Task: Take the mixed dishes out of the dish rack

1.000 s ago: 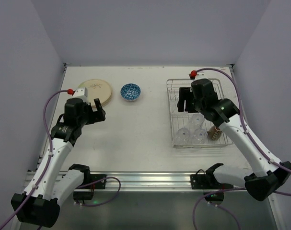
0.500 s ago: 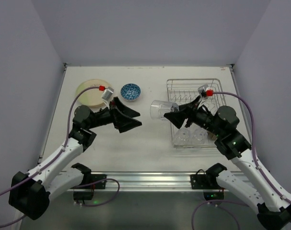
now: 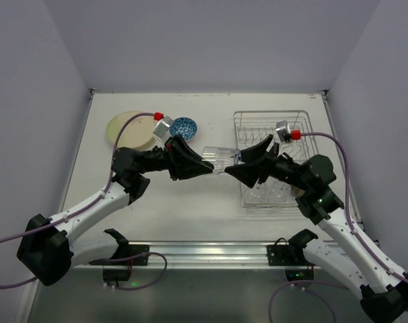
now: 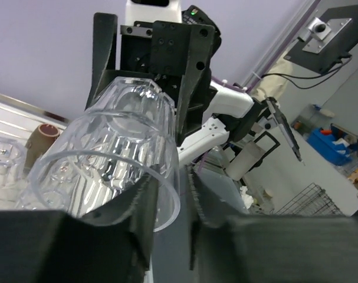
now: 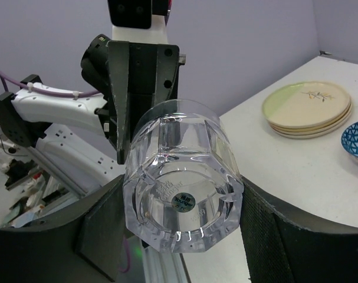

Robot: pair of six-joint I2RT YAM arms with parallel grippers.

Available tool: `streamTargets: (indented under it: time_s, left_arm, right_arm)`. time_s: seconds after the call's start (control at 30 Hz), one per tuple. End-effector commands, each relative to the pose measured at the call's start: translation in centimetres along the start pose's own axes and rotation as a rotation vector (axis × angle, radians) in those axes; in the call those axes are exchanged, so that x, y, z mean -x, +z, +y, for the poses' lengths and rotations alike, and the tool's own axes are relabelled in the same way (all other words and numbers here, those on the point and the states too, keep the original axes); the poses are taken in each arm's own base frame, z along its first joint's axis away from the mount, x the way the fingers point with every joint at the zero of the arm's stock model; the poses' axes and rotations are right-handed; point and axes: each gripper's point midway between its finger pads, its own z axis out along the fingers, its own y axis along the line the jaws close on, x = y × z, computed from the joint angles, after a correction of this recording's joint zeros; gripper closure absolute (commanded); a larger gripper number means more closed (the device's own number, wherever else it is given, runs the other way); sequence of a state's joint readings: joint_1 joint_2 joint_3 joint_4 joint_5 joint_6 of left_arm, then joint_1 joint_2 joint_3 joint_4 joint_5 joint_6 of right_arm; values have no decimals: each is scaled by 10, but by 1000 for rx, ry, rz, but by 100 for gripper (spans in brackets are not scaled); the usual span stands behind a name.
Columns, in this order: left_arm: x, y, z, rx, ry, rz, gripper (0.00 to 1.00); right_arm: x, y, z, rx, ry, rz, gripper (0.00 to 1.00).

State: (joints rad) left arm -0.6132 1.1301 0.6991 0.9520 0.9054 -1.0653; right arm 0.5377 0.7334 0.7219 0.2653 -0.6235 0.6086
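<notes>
A clear glass (image 3: pixel 220 159) hangs on its side in mid-air over the table's middle, between both arms. My right gripper (image 3: pixel 234 165) is shut on its thick base (image 5: pixel 184 194), one pad on each side. Facing it, my left gripper (image 3: pixel 206 165) has its jaws drawn close on the rim wall (image 4: pixel 108 147), one finger inside the glass and one outside. The dish rack (image 3: pixel 304 121) stands at the right with two more glasses (image 3: pixel 257 192) in its near end. A small dark cup (image 4: pixel 46 137) stands in the rack.
A stack of cream plates (image 3: pixel 128 128) lies at the back left, with the blue-patterned bowl (image 3: pixel 185 126) just right of it. The right arm reaches over the rack's near part and hides some of it.
The right gripper carried the glass left, out over the table's middle. The left arm swung right to meet it, and its wide-open jaws closed onto the rim.
</notes>
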Motion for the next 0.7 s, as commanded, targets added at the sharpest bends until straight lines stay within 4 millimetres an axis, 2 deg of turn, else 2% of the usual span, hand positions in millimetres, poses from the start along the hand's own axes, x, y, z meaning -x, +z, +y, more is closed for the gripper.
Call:
streamTargets:
  time_s: [0.0, 0.03, 0.1, 0.13, 0.17, 0.2, 0.23, 0.27, 0.3, 0.33, 0.37, 0.4, 0.43, 0.47, 0.5, 0.53, 0.57, 0.6, 0.67]
  left_arm:
    - [14, 7, -25, -86, 79, -22, 77]
    - [13, 8, -26, -90, 82, -21, 90]
    - [11, 7, -28, -96, 88, -16, 100]
    - [9, 7, -25, -85, 74, -9, 100]
    - [8, 7, -22, -70, 94, -6, 100]
    - [9, 7, -19, -44, 106, -3, 100]
    - [-1, 5, 0, 48, 36, 36, 100]
    - [10, 7, 12, 119, 126, 11, 100]
    - [13, 4, 18, 184, 142, 14, 100]
    - [0, -4, 37, 295, 82, 63, 100]
    - [7, -11, 57, 404, 151, 50, 100]
    - [19, -14, 63, 478, 180, 45, 100]
    - [5, -29, 83, 607, 131, 105, 100]
    - [10, -44, 104, 745, 170, 114, 100]
    - [3, -54, 126, 843, 154, 159, 100]
    - [2, -65, 132, 929, 134, 208, 100]
    - [4, -78, 148, 1026, 163, 244, 100]
    - [-10, -86, 169, 1091, 131, 321, 100]
    - [-9, -98, 179, 1194, 126, 422, 100]
  right_arm:
    - [14, 2, 18, 90, -44, -53, 100]
    - [14, 2, 17, 90, -44, -53, 100]
    - [11, 3, 15, 86, -37, -47, 100]
    - [10, 3, 14, 84, -35, -44, 80]
    - [7, 2, 10, 65, -36, -35, 55]
    - [7, 1, 6, 38, -35, -40, 11]
    - [12, -3, 5, 7, -49, -59, 1]
    - [10, -7, -19, -127, -42, -64, 1]
    - [15, -11, -27, -201, -47, -80, 1]
    - [20, -19, -35, -273, -60, -97, 1]
    - [21, -26, -46, -354, -63, -102, 1]
    - [21, -45, -74, -550, -51, -103, 1]
    - [23, -58, -86, -655, -42, -117, 1]
    - [12, -78, -100, -784, -13, -84, 1]
    - [20, -91, -105, -860, -22, -106, 1]
    - [25, -106, -113, -951, -40, -127, 1]
    - [24, -112, -113, -973, -49, -117, 1]
    - [24, -119, -110, -988, -66, -92, 1]
    - [25, -131, -110, -1043, -73, -78, 1]
